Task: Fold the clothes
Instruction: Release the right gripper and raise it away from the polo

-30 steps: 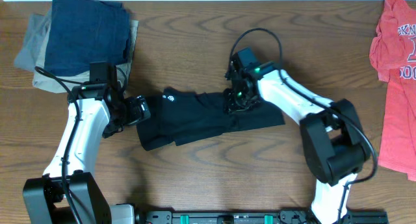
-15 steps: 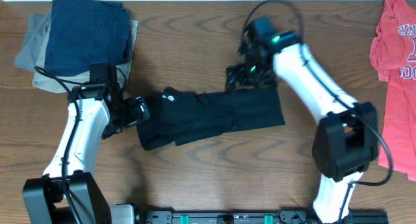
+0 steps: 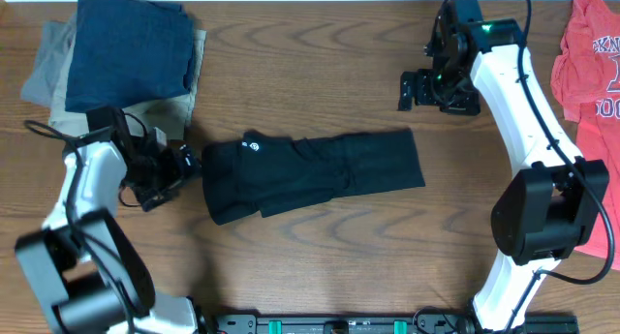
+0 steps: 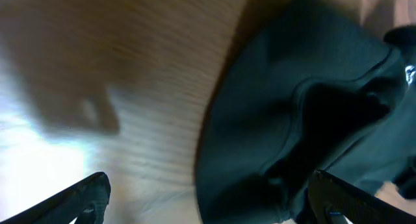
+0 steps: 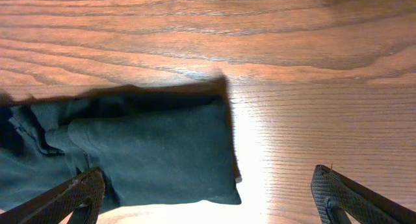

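Note:
The clothes, a black shirt (image 3: 320, 171), lie on the wooden table folded into a long band, with a small white logo (image 3: 254, 145) near the left end. My left gripper (image 3: 191, 164) is open at that left end, and its wrist view is blurred, showing dark folds of the shirt (image 4: 305, 107) between the spread fingers (image 4: 88, 193). My right gripper (image 3: 415, 90) is open and raised above the table, beyond the shirt's right end. Its wrist view looks down on that end of the shirt (image 5: 149, 152), with nothing between the jaws.
A stack of folded navy, tan and grey garments (image 3: 121, 53) sits at the back left. A red t-shirt with lettering (image 3: 586, 111) lies along the right edge. Bare wood (image 3: 291, 73) lies behind the black shirt.
My right gripper opened, let go of the shirt's middle and rose away to the back right. My left arm swung to the left, its open gripper drawing back slightly.

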Robot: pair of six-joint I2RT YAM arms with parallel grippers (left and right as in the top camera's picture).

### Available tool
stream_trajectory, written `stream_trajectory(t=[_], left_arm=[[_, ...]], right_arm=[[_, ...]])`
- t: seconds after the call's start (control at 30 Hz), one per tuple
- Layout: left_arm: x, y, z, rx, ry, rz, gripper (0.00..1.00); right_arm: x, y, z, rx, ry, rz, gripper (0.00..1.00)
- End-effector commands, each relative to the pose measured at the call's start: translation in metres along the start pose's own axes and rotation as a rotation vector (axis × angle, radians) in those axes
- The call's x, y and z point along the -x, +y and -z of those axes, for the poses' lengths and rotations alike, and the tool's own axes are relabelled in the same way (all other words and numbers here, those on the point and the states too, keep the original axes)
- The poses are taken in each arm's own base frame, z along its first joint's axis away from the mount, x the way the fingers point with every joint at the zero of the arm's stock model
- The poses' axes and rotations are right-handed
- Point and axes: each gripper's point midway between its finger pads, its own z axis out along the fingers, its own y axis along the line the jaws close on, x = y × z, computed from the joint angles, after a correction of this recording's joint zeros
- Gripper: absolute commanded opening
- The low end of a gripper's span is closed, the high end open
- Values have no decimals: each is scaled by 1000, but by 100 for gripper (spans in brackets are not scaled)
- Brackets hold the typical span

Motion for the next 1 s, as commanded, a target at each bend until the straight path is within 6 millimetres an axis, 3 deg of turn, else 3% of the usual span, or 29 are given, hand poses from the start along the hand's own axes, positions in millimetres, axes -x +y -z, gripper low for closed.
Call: stream_trajectory(t=[0.0,0.17,0.8,0.97], left_arm=[[-5,-17,-16,-153,79,-50,98],[-5,-18,-34,-208,119,-53,98],[-29,-62,-59,-234,210,-200,99],[-29,-62,-59,-234,210,-201,63]], right_arm=[[2,1,8,-4,-23,24,99],[1,2,8,-5,-20,53,99],[-1,5,8,-4,-13,59,99],[-2,5,8,-4,-9,59,99]])
